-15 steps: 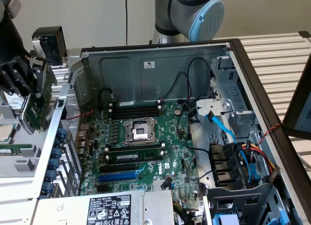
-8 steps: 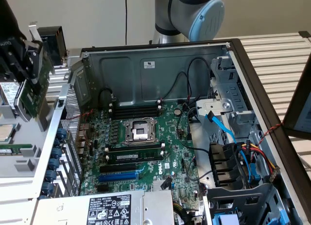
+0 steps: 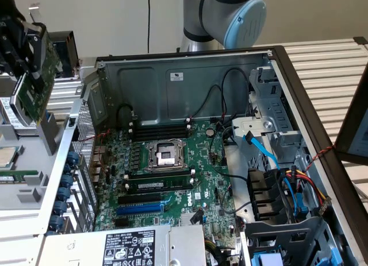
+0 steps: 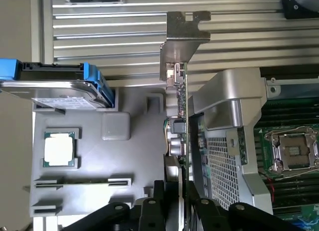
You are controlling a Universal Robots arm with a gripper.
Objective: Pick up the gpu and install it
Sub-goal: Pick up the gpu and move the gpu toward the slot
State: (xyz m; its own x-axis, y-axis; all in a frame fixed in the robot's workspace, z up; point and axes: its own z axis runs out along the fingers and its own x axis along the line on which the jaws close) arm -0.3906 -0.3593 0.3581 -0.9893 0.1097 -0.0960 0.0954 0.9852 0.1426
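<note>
The gpu (image 3: pixel 35 85) is a green card with a silver end bracket. It hangs tilted in the air at the exterior view's upper left, outside the open computer case. My gripper (image 3: pixel 22 45) is shut on it from above. The wrist view shows the gpu (image 4: pixel 181 109) edge-on, its silver bracket (image 4: pixel 185 34) pointing away from the black fingers (image 4: pixel 158 211) that clamp the card's near end. It hovers over the gap between a grey parts tray (image 4: pixel 117 106) and the case's perforated rear wall (image 4: pixel 219 161).
The open case holds the large green motherboard (image 3: pixel 172 168) with a blue slot (image 3: pixel 141 208) and black slots (image 3: pixel 150 185). A power supply (image 3: pixel 129 247) sits at the front, with drive cages and cables (image 3: pixel 287 191) on the exterior view's right. The tray carries a CPU (image 4: pixel 60 149), a hard drive (image 4: pixel 52 89) and a RAM stick (image 4: pixel 82 181).
</note>
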